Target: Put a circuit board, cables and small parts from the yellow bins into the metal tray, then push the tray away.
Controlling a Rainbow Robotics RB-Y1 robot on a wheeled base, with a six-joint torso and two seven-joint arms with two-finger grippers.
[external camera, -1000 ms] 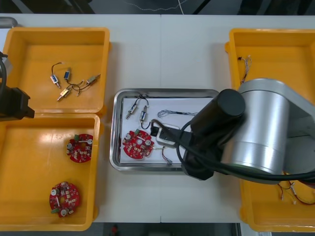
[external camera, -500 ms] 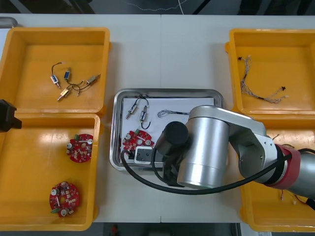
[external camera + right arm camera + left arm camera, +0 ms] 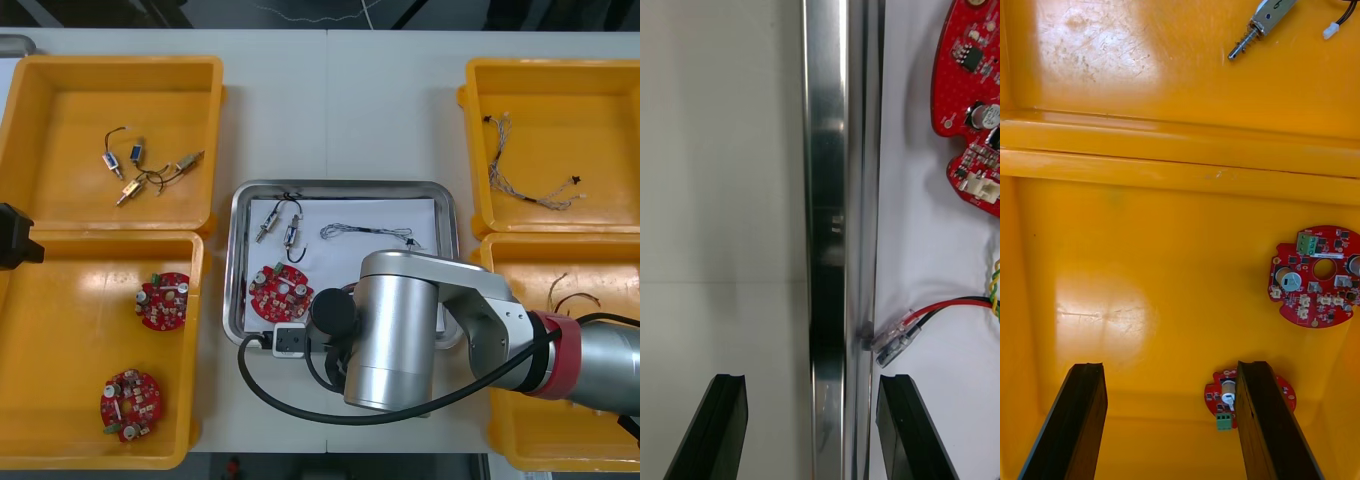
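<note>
yellow bins (image 3: 60,100), red circuit boards (image 3: 163,300), shiny tray (image 3: 340,187)

Looking steeply down on a light table (image 3: 330,110), pale and matte. A thin seam (image 3: 327,100) runs from its far edge toward the near side, right down the middle. Past the far edge lies a dark strip of floor (image 3: 200,12), with a thin pale wire (image 3: 310,15) trailing across it. A grey rounded object (image 3: 14,44) pokes in at the far left corner. Another dark band sits below the near edge. The light falls soft and even across the top.
</note>
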